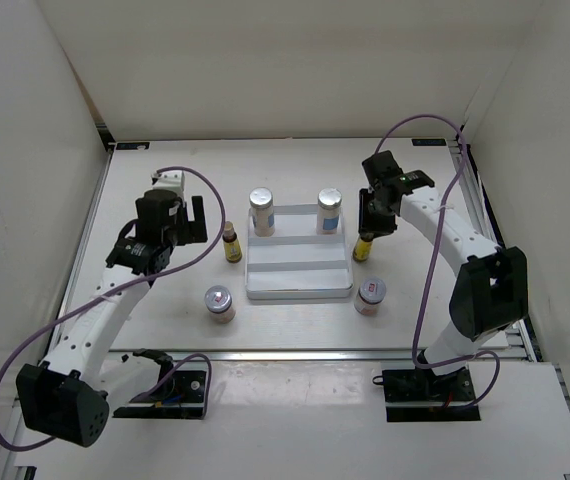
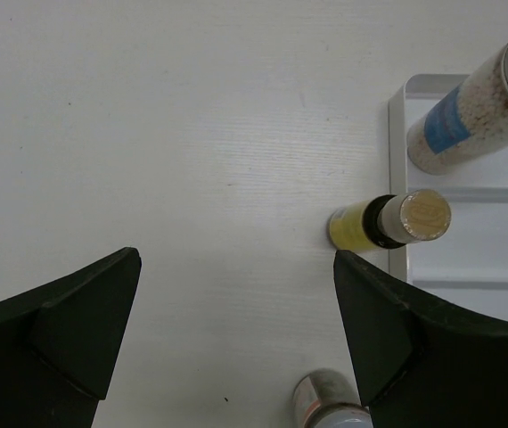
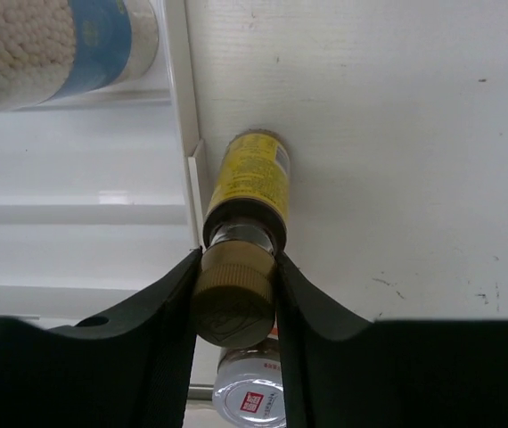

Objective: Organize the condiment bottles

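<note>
Two tall white bottles [image 1: 262, 212] [image 1: 329, 211] stand on the back step of the white ridged tray [image 1: 298, 280]. One amber bottle [image 1: 231, 243] stands at the tray's left edge, and one squat jar [image 1: 219, 303] stands in front of it. My left gripper [image 1: 190, 220] is open and empty, left of that amber bottle [image 2: 388, 223]. My right gripper [image 3: 233, 267] is shut on the cap of the other amber bottle [image 3: 247, 183], which stands on the table against the tray's right edge [image 1: 365, 246]. The second jar [image 1: 371, 296] stands just in front of it.
White walls close in the table on the left, back and right. The tray's lower steps [image 3: 76, 214] hold nothing. In the left wrist view the near jar [image 2: 330, 406] sits close by my right finger [image 2: 388, 330].
</note>
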Robot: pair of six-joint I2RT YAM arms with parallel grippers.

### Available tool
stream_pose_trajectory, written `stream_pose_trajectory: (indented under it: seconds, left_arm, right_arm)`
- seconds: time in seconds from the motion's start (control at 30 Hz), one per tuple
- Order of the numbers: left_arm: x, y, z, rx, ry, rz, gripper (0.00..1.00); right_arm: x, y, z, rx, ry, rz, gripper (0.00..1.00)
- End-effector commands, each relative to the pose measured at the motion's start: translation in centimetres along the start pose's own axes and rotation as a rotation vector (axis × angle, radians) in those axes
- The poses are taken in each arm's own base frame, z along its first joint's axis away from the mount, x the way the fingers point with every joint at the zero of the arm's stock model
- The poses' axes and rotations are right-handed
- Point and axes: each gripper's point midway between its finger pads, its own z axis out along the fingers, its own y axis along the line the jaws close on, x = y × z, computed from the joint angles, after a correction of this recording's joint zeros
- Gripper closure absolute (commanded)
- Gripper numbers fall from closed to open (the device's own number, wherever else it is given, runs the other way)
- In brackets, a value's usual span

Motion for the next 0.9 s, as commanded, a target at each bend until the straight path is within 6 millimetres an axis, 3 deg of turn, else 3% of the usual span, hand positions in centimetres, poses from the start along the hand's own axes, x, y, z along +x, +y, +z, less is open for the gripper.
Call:
stream_pose_trajectory:
  seconds: [0.0, 0.23, 0.37, 0.53, 0.73, 0.87]
  left_arm:
    - [-0.7, 0.4, -0.4, -0.022, -0.072, -0.029, 0.00]
    - [-0.6, 0.0, -0.4, -0.016, -0.072, -0.019, 0.00]
    - [-0.6, -0.1, -0.1, -0.016, -0.071, -0.019, 0.00]
    - [-0.4, -0.2, 0.1, -0.018, -0.062, -0.016, 0.00]
    - [-0.6, -0.1, -0.1, -0.016, -0.071, -0.019, 0.00]
    - [-0.6, -0.1, -0.1, -0.016, -0.071, -0.019, 0.00]
  right_arm:
    - [-3.0, -0.2, -3.0, 0.015, -0.115, 0.016, 0.87]
    - [-5.6, -0.6, -7.7, 0.020, -0.239, 0.003, 0.98]
    - [-6.0, 1.5, -9.9, -0.059, -0.270, -0.037, 1.00]
    - [-4.9, 4.6, -10.4, -0.125, -0.262, -0.105, 1.00]
    - [-2.3, 7.5, -8.2, -0.147, -0.174, -0.158, 1.00]
    - [-1.4, 8.1, -6.9, -0.142, -0.140, -0.169, 1.00]
